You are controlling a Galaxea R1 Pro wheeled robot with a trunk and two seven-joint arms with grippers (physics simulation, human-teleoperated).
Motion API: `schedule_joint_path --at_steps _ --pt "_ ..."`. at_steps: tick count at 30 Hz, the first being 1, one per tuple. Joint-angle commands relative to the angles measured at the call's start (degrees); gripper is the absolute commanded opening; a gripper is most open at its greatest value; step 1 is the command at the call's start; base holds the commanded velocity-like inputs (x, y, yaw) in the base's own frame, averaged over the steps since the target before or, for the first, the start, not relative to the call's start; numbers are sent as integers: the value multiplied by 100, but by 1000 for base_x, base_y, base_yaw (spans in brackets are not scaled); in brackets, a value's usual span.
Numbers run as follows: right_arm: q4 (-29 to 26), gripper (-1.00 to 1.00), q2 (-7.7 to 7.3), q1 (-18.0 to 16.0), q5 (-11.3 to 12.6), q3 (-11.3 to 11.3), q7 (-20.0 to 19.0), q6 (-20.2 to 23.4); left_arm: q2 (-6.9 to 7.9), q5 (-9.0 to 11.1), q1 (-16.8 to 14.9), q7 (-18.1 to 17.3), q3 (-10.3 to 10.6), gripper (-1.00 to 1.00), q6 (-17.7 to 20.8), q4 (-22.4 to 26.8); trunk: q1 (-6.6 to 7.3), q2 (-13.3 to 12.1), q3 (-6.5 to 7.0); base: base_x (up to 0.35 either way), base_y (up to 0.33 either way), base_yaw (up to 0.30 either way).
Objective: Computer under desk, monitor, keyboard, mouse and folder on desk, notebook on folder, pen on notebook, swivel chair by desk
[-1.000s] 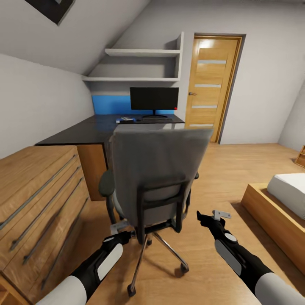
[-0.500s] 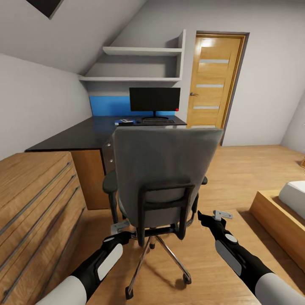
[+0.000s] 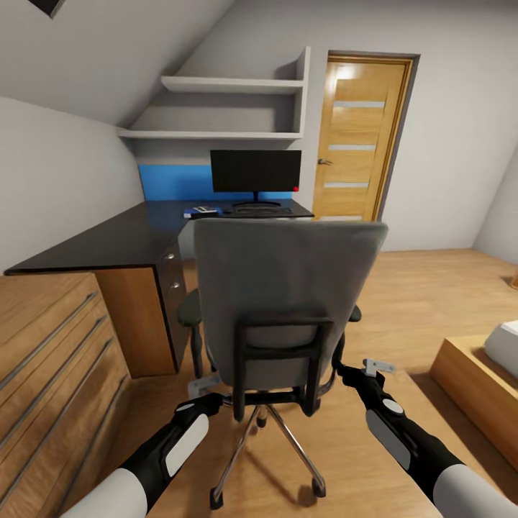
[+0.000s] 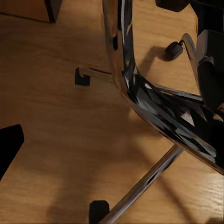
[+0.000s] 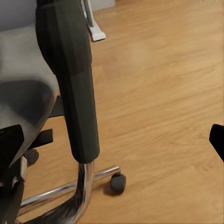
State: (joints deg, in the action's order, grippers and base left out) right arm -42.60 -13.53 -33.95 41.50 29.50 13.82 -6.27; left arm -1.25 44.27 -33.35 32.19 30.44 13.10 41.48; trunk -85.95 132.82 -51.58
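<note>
The swivel chair [image 3: 284, 288] stands right in front of me with its grey back toward me, chrome base [image 4: 154, 102] on the wood floor. My left gripper [image 3: 205, 387] is open, low beside the chair's base. My right gripper [image 3: 357, 373] is open by the chair's black armrest post [image 5: 70, 84]. Beyond the chair, the black-topped desk [image 3: 108, 241] carries the monitor [image 3: 255, 171] and the keyboard [image 3: 257, 211]. Left of the keyboard lies a flat blue thing, apparently the folder [image 3: 196, 213], with a pale item on it. The computer is hidden; mouse and pen are too small to tell.
A light wooden drawer chest [image 3: 50, 352] is close on my left. The desk's drawer unit [image 3: 171, 288] sits left of the chair. A wooden bed platform [image 3: 475, 374] is at the right, with a door [image 3: 360, 137] and wall shelves [image 3: 223, 108] behind.
The whole view has advanced toward the desk, and the chest has slid off to the left. The chair looms larger and stands nearer the desk; both grippers stay at its sides.
</note>
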Motion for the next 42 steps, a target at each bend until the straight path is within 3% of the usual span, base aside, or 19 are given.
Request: schedule_joint_path --at_steps 1,21,36,42 --pt "-3 100 -9 -7 60 47 41 -40 2 68 -5 42 32 100 8 10 -3 2 -6 323 0 0" --pt "-2 100 -9 -7 52 47 35 -40 2 64 -5 31 32 100 13 9 -3 2 -6 -51 0 0" --pt "-2 100 -9 -8 42 58 25 -41 11 63 -5 24 31 100 17 9 -3 2 -6 -265 0 0" --pt "-1 100 6 -7 -144 68 24 -41 5 76 -5 36 39 100 11 9 -3 2 -6 -323 -16 0"
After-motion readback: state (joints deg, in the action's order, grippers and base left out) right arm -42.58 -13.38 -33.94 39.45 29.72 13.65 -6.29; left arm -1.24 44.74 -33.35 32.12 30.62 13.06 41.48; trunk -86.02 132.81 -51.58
